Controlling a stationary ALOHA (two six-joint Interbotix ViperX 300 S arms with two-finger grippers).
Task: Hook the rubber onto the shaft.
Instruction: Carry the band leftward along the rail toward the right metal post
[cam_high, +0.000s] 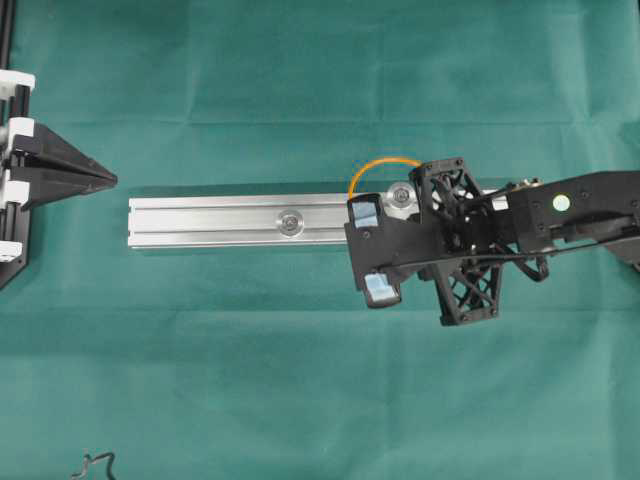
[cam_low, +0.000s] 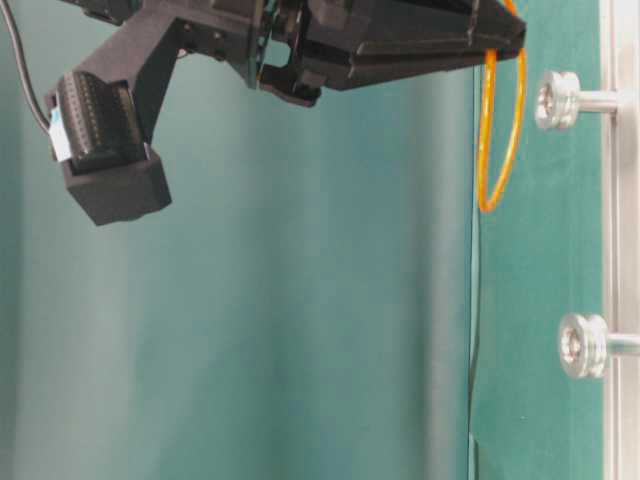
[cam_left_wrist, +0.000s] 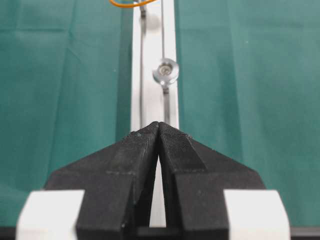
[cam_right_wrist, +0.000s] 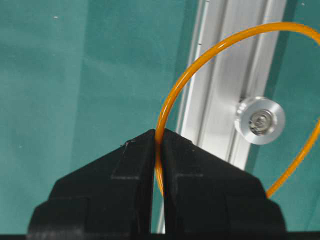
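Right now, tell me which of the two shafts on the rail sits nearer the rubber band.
The shaft toward the rail's right end, beside the right end effector holding the rubber band; the other shaft stands mid-rail, alone.

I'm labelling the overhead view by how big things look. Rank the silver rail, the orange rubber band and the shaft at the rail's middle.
1. Silver rail
2. Orange rubber band; only an arc shows beyond the right tool
3. Middle shaft
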